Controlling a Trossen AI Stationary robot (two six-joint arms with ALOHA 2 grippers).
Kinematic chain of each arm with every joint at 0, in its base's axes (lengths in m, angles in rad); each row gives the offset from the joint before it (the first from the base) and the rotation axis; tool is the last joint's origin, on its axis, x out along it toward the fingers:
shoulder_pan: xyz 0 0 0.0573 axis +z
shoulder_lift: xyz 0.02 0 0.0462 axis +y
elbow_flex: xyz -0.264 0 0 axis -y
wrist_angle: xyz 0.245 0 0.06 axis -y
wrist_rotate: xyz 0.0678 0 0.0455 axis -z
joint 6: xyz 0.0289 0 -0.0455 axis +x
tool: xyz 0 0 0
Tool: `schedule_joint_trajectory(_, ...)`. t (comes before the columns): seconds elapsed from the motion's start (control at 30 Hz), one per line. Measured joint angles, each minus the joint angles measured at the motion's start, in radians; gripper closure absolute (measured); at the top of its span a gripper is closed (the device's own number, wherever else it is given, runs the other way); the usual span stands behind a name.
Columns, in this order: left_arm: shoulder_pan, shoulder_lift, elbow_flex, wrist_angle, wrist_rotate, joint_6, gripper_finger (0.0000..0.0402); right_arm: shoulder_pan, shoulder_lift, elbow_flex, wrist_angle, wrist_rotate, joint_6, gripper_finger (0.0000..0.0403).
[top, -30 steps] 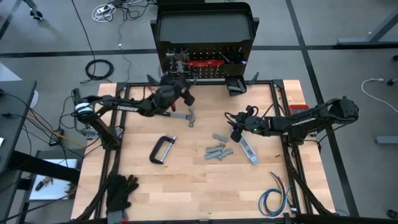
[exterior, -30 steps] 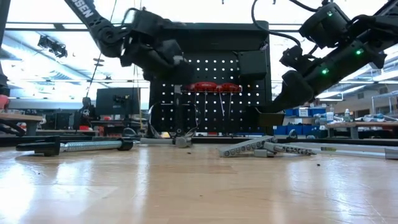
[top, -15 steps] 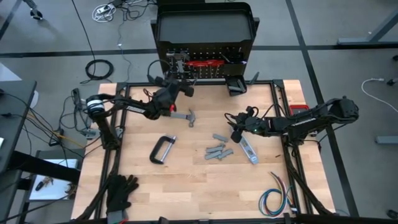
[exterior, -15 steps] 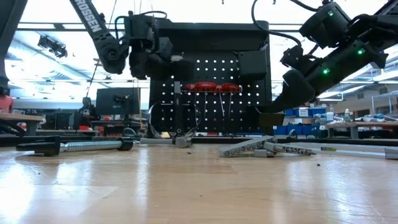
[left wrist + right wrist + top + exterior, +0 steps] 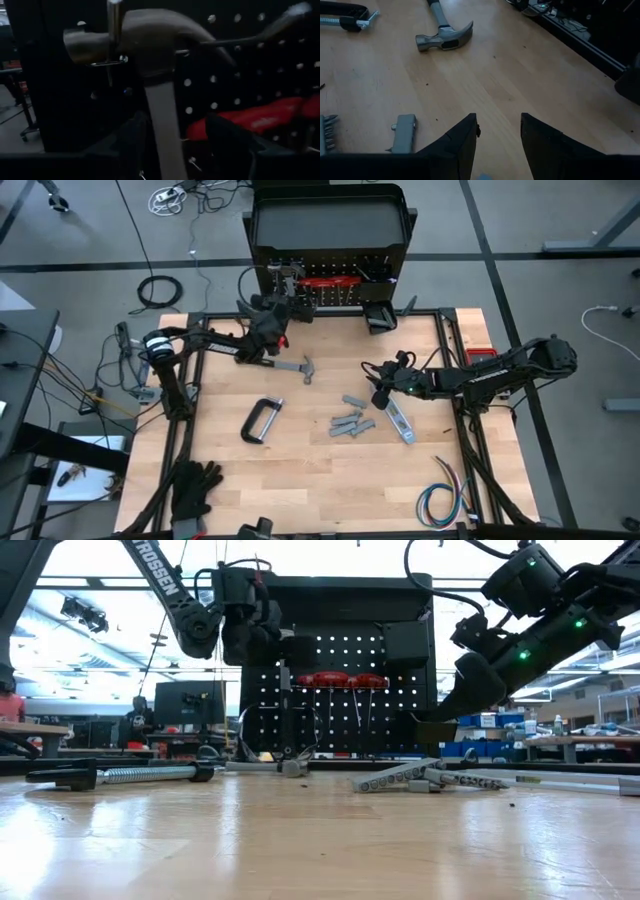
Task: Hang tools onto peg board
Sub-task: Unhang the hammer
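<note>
While your left claw [image 5: 172,145] stands parted around the handle of the hammer [image 5: 150,45] hung on the peg board [image 5: 400,670] hook, retreating crookedly could unseat it; the right claw [image 5: 497,135] hovers parted, empty, over the desk [image 5: 300,470].

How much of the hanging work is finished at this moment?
Done: red-handled tools and one hammer hang on the peg board. In hand: the open left tool straddles that hammer's handle. Left: second hammer, C-clamp, grey pieces, flat bar on the table.
</note>
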Motion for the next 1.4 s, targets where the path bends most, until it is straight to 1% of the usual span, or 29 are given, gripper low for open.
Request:
schedule_joint_trajectory(0.1,0.019,0.0,0.021,-0.052,0.005,-0.005,0.0197,0.0,0.0,0.0,0.0,0.0,0.0,0.0244)
schedule_joint_trajectory(0.17,0.031,0.002,0.039,-0.075,0.027,-0.006,0.0197,0.0,0.0,0.0,0.001,0.0,0.0,0.0244)
schedule_joint_trajectory(0.33,0.057,0.029,0.068,-0.101,0.045,-0.001,0.0197,0.0,0.0,0.0,0.006,0.0,0.0,0.0244)
schedule_joint_trajectory(0.5,0.085,0.029,0.069,-0.131,0.051,-0.009,0.0198,0.001,0.0,0.0,0.006,0.0,0.0,0.0244)
schedule_joint_trajectory(0.7,0.093,0.028,0.069,-0.133,0.05,-0.009,0.0203,0.001,0.0,0.0,0.006,0.0,-0.005,0.0244)
schedule_joint_trajectory(0.77,0.094,0.028,0.069,-0.133,0.042,-0.001,0.0216,0.001,0.0,0.0,0.006,0.0,-0.005,0.0244)
schedule_joint_trajectory(0.83,0.094,0.028,0.069,-0.133,0.031,0.005,0.0238,0.001,0.0,0.0,0.006,0.0,-0.006,0.0244)
schedule_joint_trajectory(1.0,0.095,0.028,0.069,-0.135,0.02,0.029,0.0322,0.001,0.0,0.0,0.006,0.0,-0.006,0.0244)
schedule_joint_trajectory(1.07,0.095,0.028,0.069,-0.138,0.031,0.031,0.0355,0.001,0.0,0.0,0.006,0.0,-0.007,0.0244)
schedule_joint_trajectory(1.1,0.095,0.028,0.069,-0.138,0.037,0.029,0.0361,0.001,0.0,0.0,0.006,0.0,-0.008,0.0244)
schedule_joint_trajectory(1.4,0.08,0.028,0.069,-0.138,0.032,0.03,0.0362,0.001,0.0,0.0,0.006,0.0,-0.008,0.0244)
